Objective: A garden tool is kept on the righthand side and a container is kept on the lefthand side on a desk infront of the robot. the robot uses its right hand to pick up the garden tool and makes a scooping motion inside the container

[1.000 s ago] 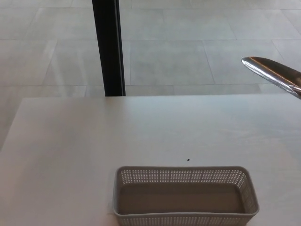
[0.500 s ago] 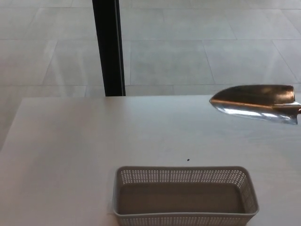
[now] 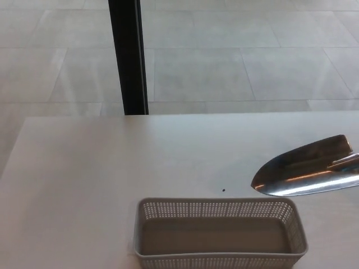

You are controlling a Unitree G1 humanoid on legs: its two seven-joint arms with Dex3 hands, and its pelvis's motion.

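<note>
A shiny metal trowel blade (image 3: 305, 171) reaches in from the right edge of the head view, its tip pointing left and hovering just behind the basket's far rim, left of its far right corner. Its handle and whatever holds it lie outside the picture. A grey perforated plastic basket (image 3: 220, 208) stands at the near edge of the white desk (image 3: 112, 168), with nothing visible inside it. Neither of my hands shows.
A black vertical post (image 3: 128, 56) rises behind the desk's far edge at left of centre. Beyond it lies a grey tiled floor (image 3: 224, 56). A tiny dark speck (image 3: 224, 190) sits on the desk just behind the basket.
The trowel blade has risen and come towards the basket, from the far right to just above the basket's right corner, and has turned flatter.
</note>
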